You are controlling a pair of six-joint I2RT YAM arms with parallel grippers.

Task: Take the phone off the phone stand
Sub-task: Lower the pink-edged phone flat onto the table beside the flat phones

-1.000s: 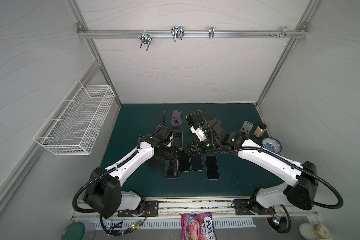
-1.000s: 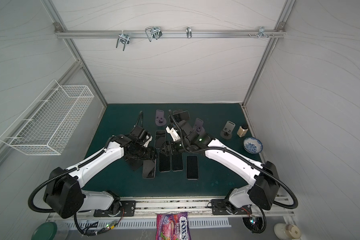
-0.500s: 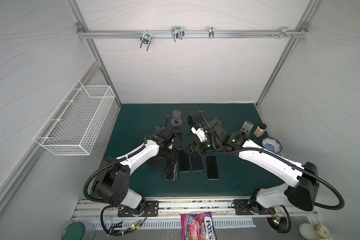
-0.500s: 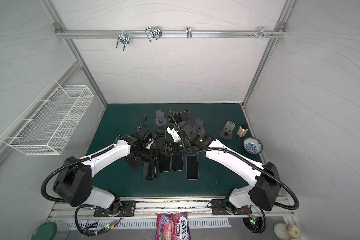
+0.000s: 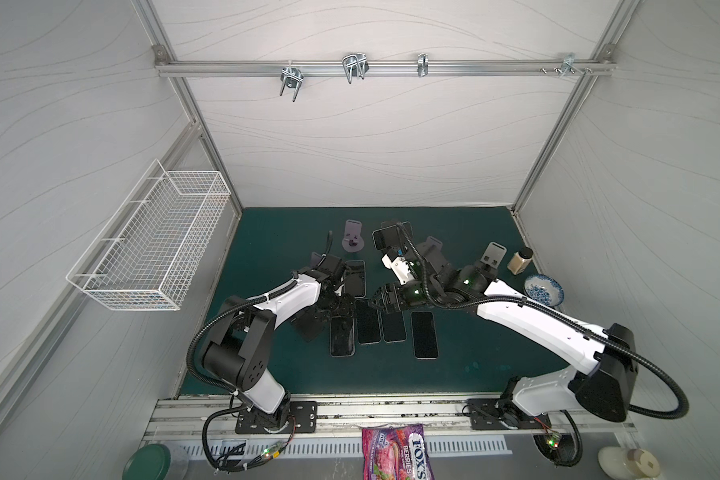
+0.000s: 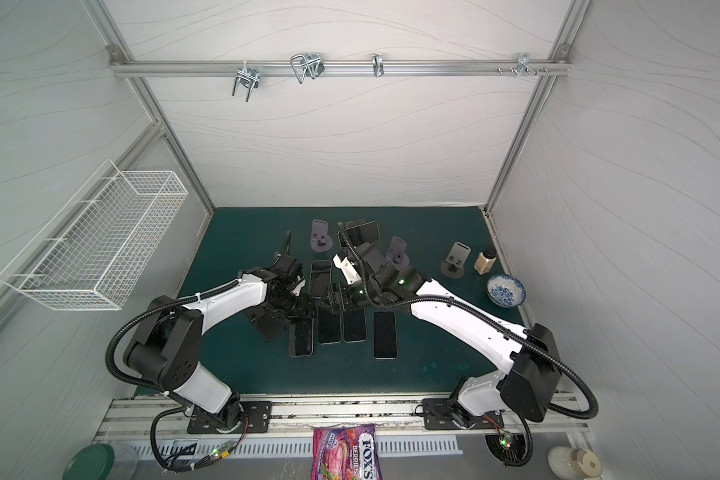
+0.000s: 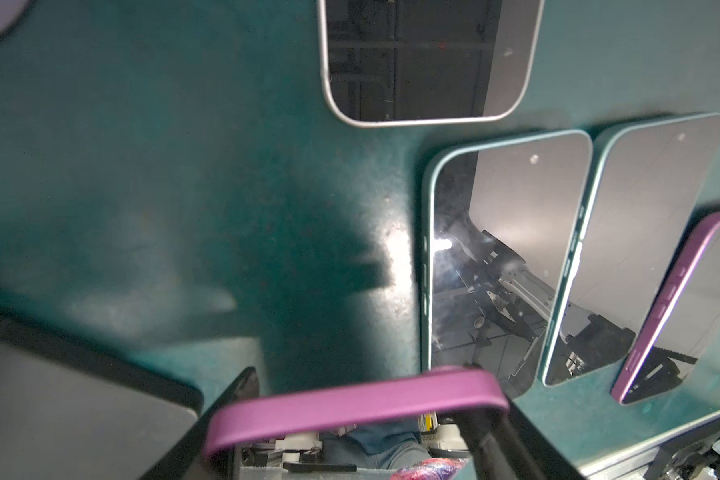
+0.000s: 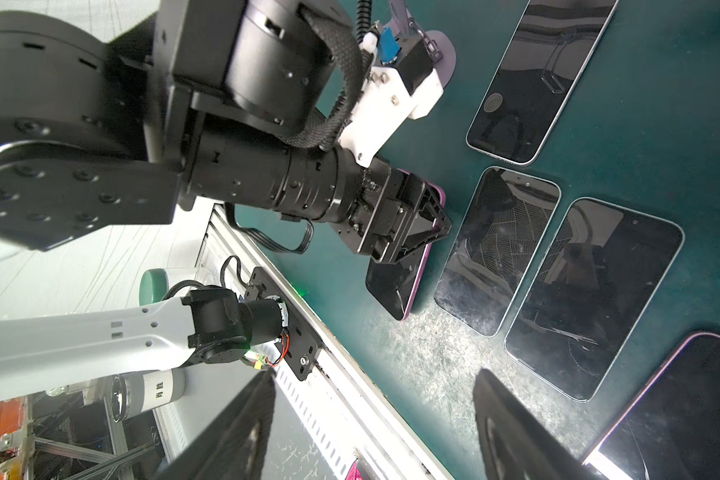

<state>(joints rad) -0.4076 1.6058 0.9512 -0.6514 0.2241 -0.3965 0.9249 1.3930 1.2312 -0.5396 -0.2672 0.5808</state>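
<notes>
Purple-cased phone (image 8: 395,286): screen up, low on the green surface (image 7: 184,166) at the left end of a row of dark-screened phones, just beside a teal-cased phone (image 7: 504,257), well apart from the empty phone stand (image 5: 353,240) at the back. Long axis parallel to the row, running from the base rail toward the back wall; far short end clamped across its width in the left fingers (image 7: 495,440), free end toward the rail. Contact of the gripped end with the surface: cannot tell. Right fingers (image 8: 512,432) spread wide, empty, hovering over the row. Step judged in hand: setting down and letting go. For a clean finish: lower the held end flat, keep the axis square with the neighbour, part the fingers evenly, then back away upward, without nudging the teal case or dragging the phone.
</notes>
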